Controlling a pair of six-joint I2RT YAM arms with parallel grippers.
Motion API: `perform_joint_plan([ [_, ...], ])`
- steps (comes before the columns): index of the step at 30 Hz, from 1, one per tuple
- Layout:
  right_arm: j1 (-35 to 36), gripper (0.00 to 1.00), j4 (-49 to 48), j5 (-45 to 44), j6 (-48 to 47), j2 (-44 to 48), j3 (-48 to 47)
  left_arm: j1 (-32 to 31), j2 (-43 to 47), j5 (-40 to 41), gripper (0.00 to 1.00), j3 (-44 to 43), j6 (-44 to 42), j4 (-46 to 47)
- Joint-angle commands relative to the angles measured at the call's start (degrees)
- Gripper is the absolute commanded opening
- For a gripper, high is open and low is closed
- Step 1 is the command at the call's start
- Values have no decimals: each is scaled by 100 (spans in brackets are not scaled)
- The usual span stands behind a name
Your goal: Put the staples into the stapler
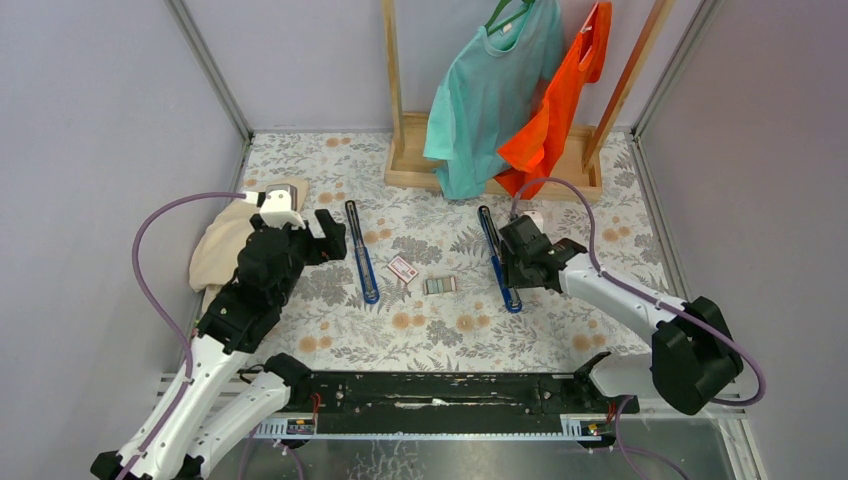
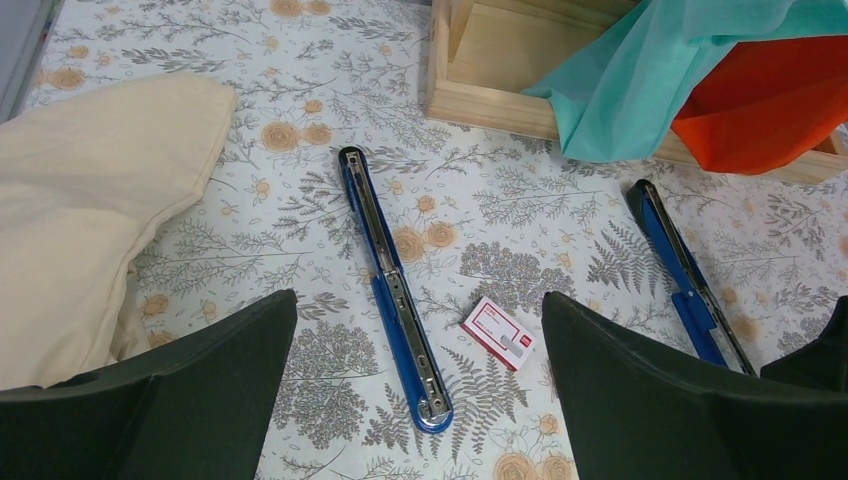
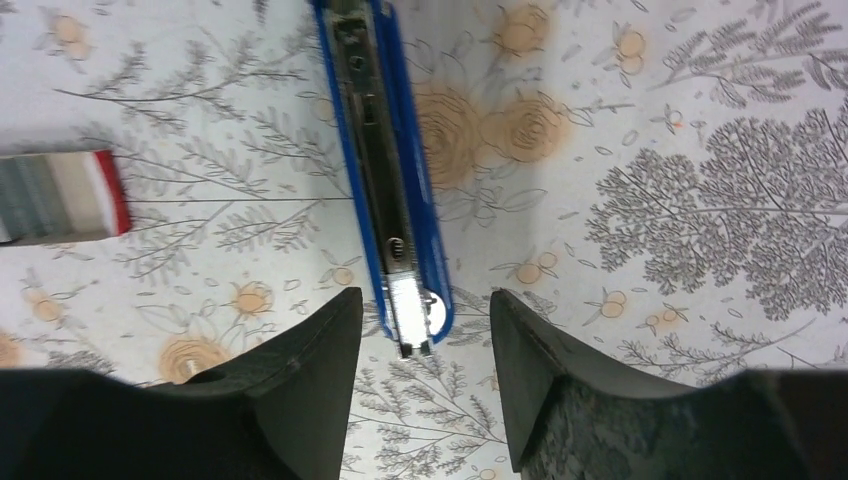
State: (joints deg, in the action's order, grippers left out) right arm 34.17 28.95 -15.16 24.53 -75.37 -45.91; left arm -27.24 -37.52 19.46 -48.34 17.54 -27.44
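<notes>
**Right tool astride the end of a stapler, staples lying loose**

The staples (image 1: 439, 285), a small grey block, lay flat on the flower-patterned counter (image 1: 430, 335) about midway between its left and right edges, with nothing touching them. They sat between two long blue staplers, both opened out flat with their metal channels facing up. Just beside the block, toward the left edge, lay a small red-and-white box (image 1: 402, 268).

The right tool (image 3: 422, 294) stood low over the near end of the right stapler (image 3: 385, 150). Its fingers were spread, one on each side of that end, with bare counter showing in both gaps, so it held nothing. In the right wrist view the staples showed at the left margin, well apart from the fingers.

The left tool (image 1: 330, 238) hovered beside the left stapler (image 1: 361, 252) on its left-edge side, fingers spread wide and empty.

A beige cloth (image 1: 225, 245) was heaped by the left edge. Along the far edge stood a wooden rack (image 1: 410, 165) carrying a teal shirt (image 1: 490, 90) and an orange shirt (image 1: 560, 110).
</notes>
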Motion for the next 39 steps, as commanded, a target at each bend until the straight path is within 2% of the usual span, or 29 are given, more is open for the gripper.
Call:
perform_joint_plan([
  [1,262,57,-253,205,-132,1,-433,52,-33,-171,100,21,110,389],
  [13,1143,51,-1107,462,206,-1209,-1235,53,-519,-393,100,-210,557,-22],
  [24,1266,36,-1586,877,466,-2191,-1720,61,-497,-154,100,-137,324,-73],
  [39,1326,25,-1646,1225,551,-2832,-1920,127,-436,-152,100,-98,259,-60],
])
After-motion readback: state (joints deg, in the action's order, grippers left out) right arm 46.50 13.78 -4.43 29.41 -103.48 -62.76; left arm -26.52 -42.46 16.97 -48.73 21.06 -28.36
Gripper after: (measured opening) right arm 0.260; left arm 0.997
